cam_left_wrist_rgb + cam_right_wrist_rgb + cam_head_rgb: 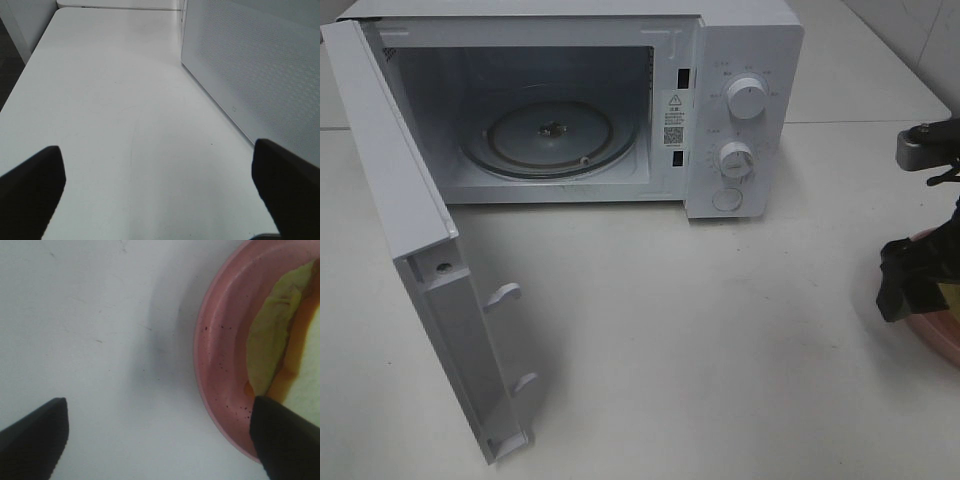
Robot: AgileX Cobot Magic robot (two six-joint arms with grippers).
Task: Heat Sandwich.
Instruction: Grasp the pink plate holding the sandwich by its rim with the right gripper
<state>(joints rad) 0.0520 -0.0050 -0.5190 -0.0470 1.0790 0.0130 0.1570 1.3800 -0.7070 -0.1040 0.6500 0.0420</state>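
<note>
The sandwich (pixel 272 340), with a yellowish-green filling and a tan crust, lies on the round pink plate (pixel 220 365). In the exterior high view only a sliver of the sandwich (pixel 949 294) shows on the plate (pixel 942 338) at the right edge. My right gripper (pixel 159 405) is open and straddles the plate's near rim, one finger over the plate and one over the table. It shows dark in the exterior high view (pixel 912 278). My left gripper (pixel 157 150) is open and empty above bare table beside the microwave door (pixel 260 75).
The white microwave (pixel 745 100) stands at the back with its door (pixel 420 250) swung wide open to the left. Its glass turntable (pixel 550 135) has nothing on it. The white table (pixel 700 340) stretches between the microwave and the plate.
</note>
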